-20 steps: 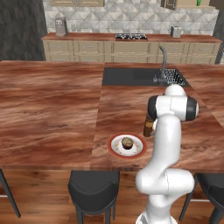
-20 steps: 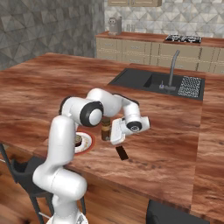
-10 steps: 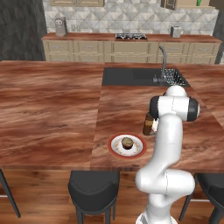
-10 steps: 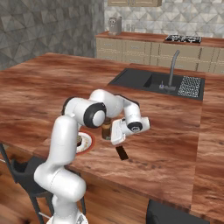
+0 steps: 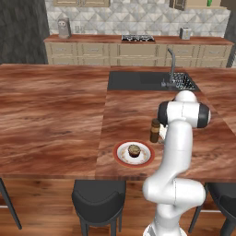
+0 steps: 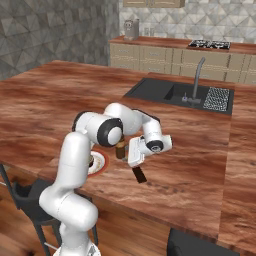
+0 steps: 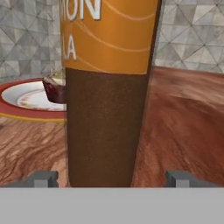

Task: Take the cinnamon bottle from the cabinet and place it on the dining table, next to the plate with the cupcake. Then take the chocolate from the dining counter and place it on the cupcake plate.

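Cinnamon bottle (image 5: 155,131) upright on dining table (image 5: 55,106), just right-behind plate (image 5: 120,156) holding cupcake (image 5: 134,150)

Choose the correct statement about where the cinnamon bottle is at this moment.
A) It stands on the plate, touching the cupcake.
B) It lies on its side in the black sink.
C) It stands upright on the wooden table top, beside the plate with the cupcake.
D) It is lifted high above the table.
C: the cinnamon bottle stands upright on the dining table, just beside the plate that holds the cupcake, not on it.
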You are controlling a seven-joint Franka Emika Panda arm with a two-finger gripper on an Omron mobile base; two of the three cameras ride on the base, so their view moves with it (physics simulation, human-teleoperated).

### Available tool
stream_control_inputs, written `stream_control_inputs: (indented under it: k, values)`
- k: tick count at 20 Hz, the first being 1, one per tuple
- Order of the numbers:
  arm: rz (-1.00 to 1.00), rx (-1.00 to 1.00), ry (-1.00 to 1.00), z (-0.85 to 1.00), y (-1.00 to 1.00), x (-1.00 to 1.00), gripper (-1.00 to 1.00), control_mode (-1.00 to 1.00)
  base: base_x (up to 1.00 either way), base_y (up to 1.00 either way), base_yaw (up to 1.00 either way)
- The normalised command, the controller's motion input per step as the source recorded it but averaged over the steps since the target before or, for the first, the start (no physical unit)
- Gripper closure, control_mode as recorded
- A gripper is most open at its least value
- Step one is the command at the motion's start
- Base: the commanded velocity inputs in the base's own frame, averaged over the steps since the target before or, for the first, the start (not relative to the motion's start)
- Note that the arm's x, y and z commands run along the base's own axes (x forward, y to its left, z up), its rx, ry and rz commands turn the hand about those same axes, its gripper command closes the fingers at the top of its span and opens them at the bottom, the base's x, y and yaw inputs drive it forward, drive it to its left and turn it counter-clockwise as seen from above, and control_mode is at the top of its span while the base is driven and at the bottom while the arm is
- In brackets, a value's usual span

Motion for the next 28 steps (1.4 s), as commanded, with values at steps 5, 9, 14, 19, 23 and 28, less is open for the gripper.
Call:
stream_control_inputs:
  k: [5, 9, 14, 19, 23, 28]
  values:
    - [0.0, 0.0, 0.0, 0.0, -0.3, 0.05, -1.0, -1.0, 0.0, 0.0, 0.0]
    - [0.0, 0.0, 0.0, 0.07, -0.37, -0.02, -1.0, -1.0, 0.0, 0.0, 0.0]
    - [-0.05, -0.01, 0.05, 0.35, -0.12, -0.11, -1.0, -1.0, 0.0, 0.0, 0.0]
    - [-0.06, -0.06, 0.08, 0.36, -0.1, -0.03, -1.0, -1.0, 0.0, 0.0, 0.0]
    - [-0.09, -0.24, 0.02, 0.27, -0.11, -0.21, -1.0, -1.0, 0.0, 0.0, 0.0]
    - [-0.11, -0.31, 0.0, 0.21, -0.14, -0.34, -1.0, -1.0, 0.0, 0.0, 0.0]
